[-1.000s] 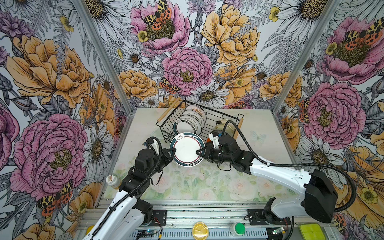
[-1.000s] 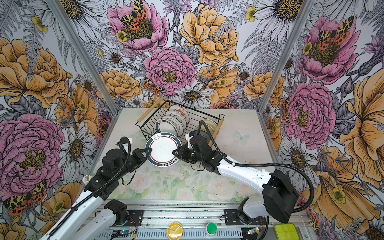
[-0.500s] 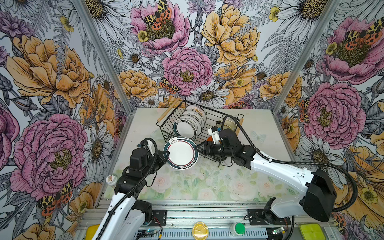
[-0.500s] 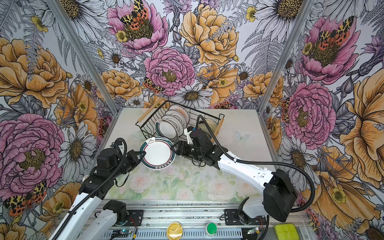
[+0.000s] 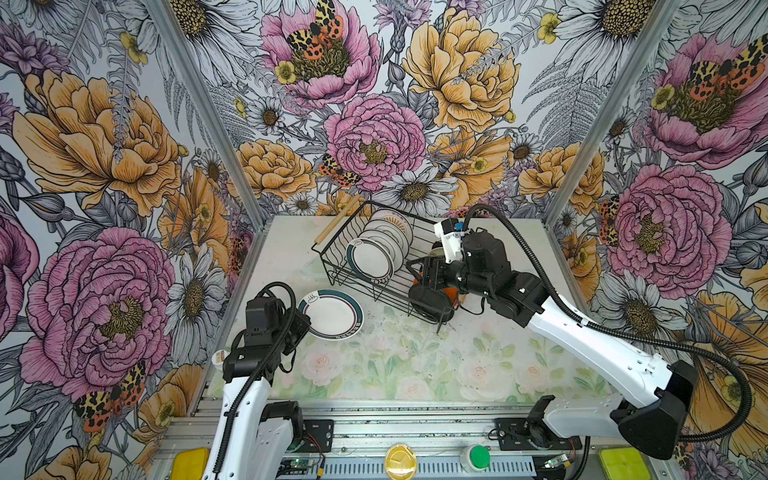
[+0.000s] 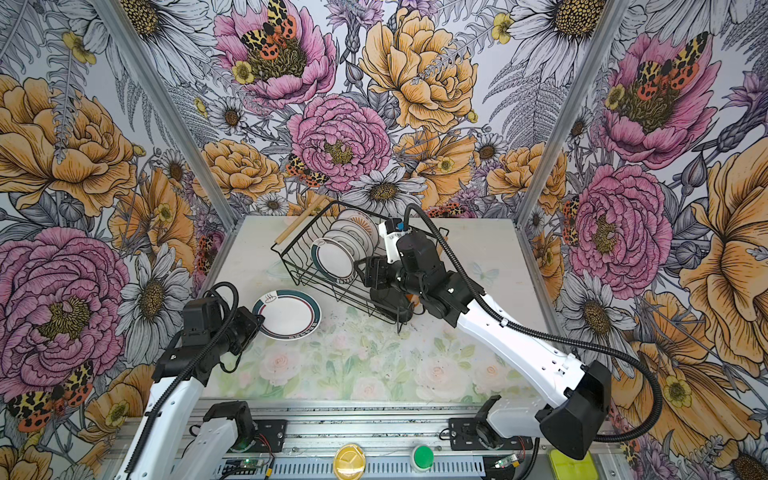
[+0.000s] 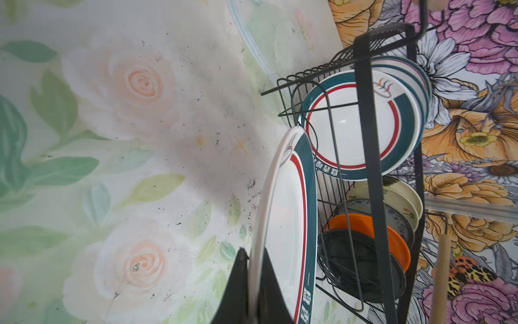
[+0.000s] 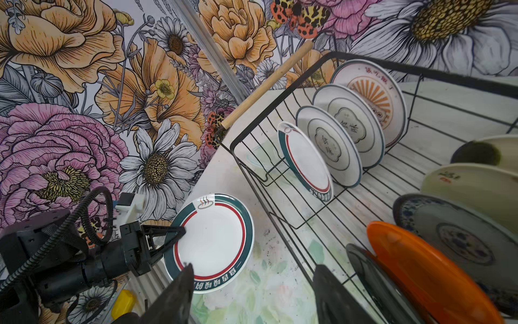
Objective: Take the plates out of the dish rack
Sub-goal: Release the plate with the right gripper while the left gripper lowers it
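The left end effector [image 5: 306, 321] grips a round white plate with a green-and-red ring [image 5: 332, 316]. The right end effector [image 8: 253, 266] is released beside the black wire dish rack [image 7: 365, 112].

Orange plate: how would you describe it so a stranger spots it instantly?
Start at the black wire dish rack. At its end beside the right arm, the orange plate leans between a black plate and a blue-patterned plate; it alone is plain orange.
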Controlling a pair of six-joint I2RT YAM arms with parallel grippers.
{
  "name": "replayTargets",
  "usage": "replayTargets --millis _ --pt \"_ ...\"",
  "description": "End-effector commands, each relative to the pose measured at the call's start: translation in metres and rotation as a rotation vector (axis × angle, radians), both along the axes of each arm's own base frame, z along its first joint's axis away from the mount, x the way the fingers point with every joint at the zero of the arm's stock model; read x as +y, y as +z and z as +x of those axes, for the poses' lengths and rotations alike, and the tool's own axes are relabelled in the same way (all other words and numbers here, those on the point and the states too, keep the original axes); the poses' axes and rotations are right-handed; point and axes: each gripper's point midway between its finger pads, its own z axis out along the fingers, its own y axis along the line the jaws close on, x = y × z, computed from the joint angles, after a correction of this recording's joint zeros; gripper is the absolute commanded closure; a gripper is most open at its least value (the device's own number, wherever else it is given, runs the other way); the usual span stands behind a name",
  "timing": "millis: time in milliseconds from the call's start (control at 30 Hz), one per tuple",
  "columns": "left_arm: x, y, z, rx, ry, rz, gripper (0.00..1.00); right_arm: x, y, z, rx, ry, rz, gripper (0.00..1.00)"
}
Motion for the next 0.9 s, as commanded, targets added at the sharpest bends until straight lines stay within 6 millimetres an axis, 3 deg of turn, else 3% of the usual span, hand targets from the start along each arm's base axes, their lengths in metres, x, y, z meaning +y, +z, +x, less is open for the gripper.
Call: replayTargets --millis 0,333,867 --pt "0.02 0.007 0.009 -0.013 0.058 0.084 1.0 -0.025 0.006 0.012 -0.099 -0.073 -0.133 0.31" --pt "0.045 -0.021 0.022 0.039 0.145 0.138 1.0 -0.055 -0.01 0.043 -0.137 -0.202 -0.269 0.31" --pt "0.064 -0.058 0.025 0.107 0.199 0.147 0.98 -0.033 -0.045 0.073 -0.073 -0.12 -0.327 0.28"
